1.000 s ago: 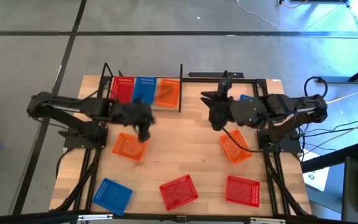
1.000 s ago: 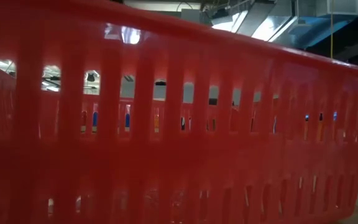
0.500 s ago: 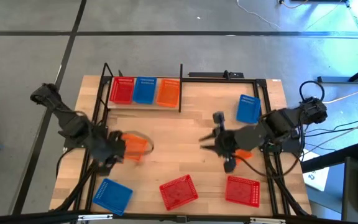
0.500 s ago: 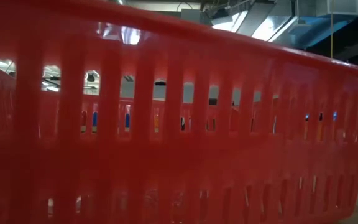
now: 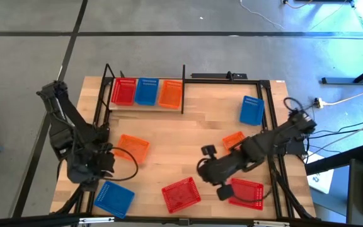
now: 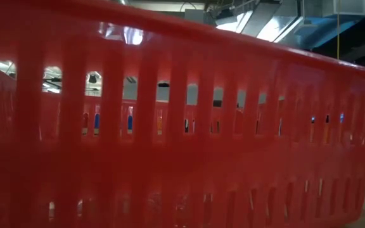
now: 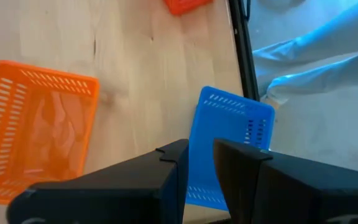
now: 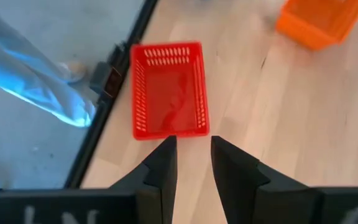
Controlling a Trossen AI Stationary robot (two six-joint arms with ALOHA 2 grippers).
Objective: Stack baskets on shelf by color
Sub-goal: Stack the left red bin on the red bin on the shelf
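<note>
Both arms have swung toward the counter's near edge since half a second ago. The left claw (image 7: 197,165), fingers nearly together and empty, hangs over a blue basket (image 5: 113,197) beside an orange basket (image 5: 132,147). The right claw (image 8: 188,155), slightly spread, faces a red mesh basket (image 8: 168,89). Three baskets line the wooden shelf (image 5: 145,106). A slotted red wall (image 6: 182,126) blocks the low view.
</note>
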